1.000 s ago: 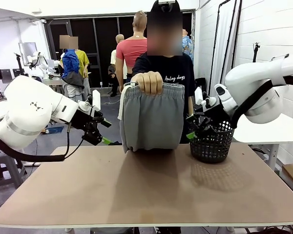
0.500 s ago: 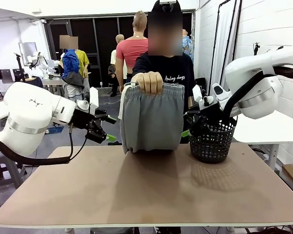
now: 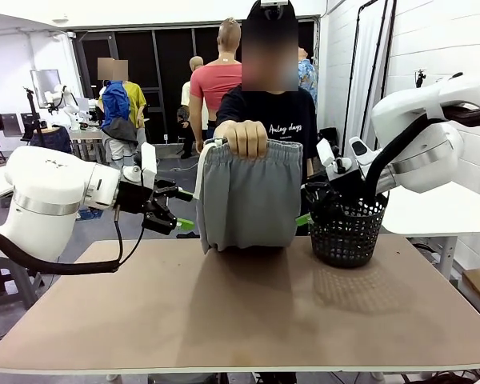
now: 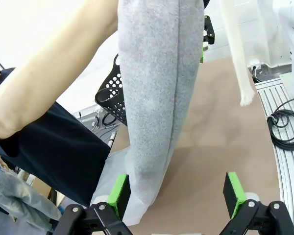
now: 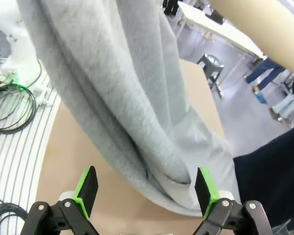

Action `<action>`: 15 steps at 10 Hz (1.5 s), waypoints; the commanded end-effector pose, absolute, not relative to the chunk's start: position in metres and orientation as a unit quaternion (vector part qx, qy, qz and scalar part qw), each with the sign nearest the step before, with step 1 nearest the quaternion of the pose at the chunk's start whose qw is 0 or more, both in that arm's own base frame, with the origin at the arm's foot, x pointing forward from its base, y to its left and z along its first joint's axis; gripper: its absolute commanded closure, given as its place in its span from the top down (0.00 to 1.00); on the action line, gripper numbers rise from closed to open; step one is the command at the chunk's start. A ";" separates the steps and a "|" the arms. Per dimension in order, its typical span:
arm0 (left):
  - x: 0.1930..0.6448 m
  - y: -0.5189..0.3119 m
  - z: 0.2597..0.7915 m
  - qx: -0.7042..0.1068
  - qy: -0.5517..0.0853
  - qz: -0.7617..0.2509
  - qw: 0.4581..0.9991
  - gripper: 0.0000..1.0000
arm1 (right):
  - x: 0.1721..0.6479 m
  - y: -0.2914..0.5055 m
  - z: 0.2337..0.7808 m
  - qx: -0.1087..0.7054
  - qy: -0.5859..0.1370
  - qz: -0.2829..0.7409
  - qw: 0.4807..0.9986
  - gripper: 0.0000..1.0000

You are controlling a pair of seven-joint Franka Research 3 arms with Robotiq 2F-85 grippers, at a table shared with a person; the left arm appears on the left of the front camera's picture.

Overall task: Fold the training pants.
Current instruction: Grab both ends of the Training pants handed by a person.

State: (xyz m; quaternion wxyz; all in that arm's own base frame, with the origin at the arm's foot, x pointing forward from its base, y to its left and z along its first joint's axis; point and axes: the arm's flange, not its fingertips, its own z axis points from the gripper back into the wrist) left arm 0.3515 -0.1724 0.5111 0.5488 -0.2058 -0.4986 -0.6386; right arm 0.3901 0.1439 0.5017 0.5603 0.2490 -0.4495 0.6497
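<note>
A person's hand (image 3: 242, 136) holds the light grey training pants (image 3: 248, 196) up by the waistband at the table's far edge. Their lower end hangs above the table. My left gripper (image 3: 182, 211) stands open just left of the pants at mid height. In the left wrist view the hanging cloth (image 4: 154, 98) sits between and beyond its green pads (image 4: 119, 193), apart from them. My right gripper (image 3: 306, 205) is open just right of the pants. The right wrist view has the grey folds (image 5: 122, 98) close ahead of its spread fingers (image 5: 86, 190).
A black mesh basket (image 3: 348, 232) stands on the brown table (image 3: 248, 312) at the far right, beside my right gripper. The person stands behind the pants, an arm (image 4: 49, 83) stretched out. Cables (image 5: 10, 105) lie on the robot's side.
My left gripper has moved right, closer to the pants' left edge, and levelled out. My right gripper has shifted slightly left toward the pants. The person's hand and the pants have stayed put.
</note>
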 end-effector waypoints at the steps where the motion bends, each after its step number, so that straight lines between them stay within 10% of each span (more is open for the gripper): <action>1: 0.359 -0.181 0.506 -0.211 -0.518 -0.639 0.528 1.00 | 0.392 0.152 0.500 0.253 -0.480 0.645 0.538 1.00; 8: 0.358 -0.210 0.538 -0.238 -0.533 -0.640 0.500 1.00 | 0.386 0.162 0.507 0.294 -0.503 0.642 0.499 1.00; 10: 0.353 -0.207 0.542 -0.244 -0.501 -0.638 0.532 1.00 | 0.384 0.159 0.515 0.207 -0.460 0.652 0.567 1.00; 15: 0.349 -0.209 0.540 -0.242 -0.544 -0.626 0.504 1.00 | 0.389 0.168 0.509 0.308 -0.507 0.631 0.500 1.00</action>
